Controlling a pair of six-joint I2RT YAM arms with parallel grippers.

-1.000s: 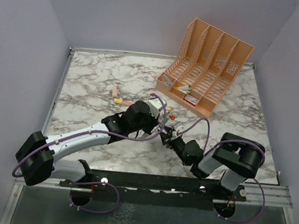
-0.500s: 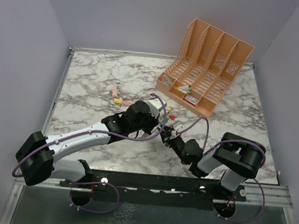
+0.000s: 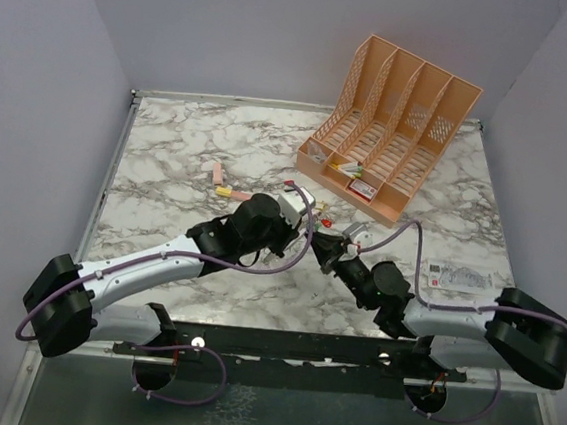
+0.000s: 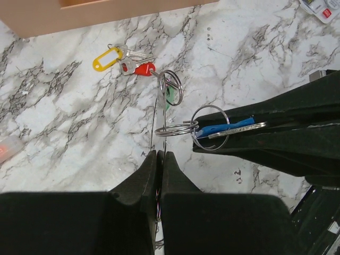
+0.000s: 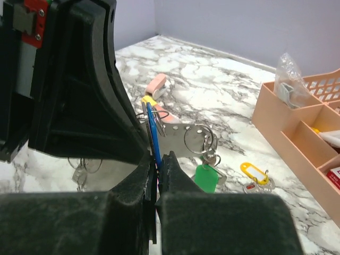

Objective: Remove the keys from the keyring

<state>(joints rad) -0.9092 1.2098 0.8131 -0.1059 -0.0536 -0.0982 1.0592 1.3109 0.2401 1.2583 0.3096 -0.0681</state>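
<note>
Grippers meet mid-table, a bit nearer than the peach file organiser (image 3: 399, 113). The left gripper (image 4: 159, 155) has its fingers pressed together on the edge of the keyring (image 5: 178, 135). That's the flat pale grey plate, held upright, and it looks like just a thin line in the left wrist view. The right gripper (image 5: 155, 159) comes in from the right and is clamped on the blue tag (image 4: 226, 128), with a silvery key (image 4: 236, 131) lying right along it. That tag sits on a wire split ring (image 4: 211, 127), which hooks into another ring at the plate. A green tag (image 5: 206, 178) dangles off a separate ring on the plate.

Loose on the marble table (image 3: 169, 151), just past the keyring toward the organiser, are a yellow-tagged key (image 4: 106, 57) and a red-headed key (image 4: 139, 68), touching each other. The pink marker (image 3: 217, 173) and the yellow marker (image 3: 233, 195) lie further left, and a white packet (image 3: 461, 278) sits near the table's right edge.
</note>
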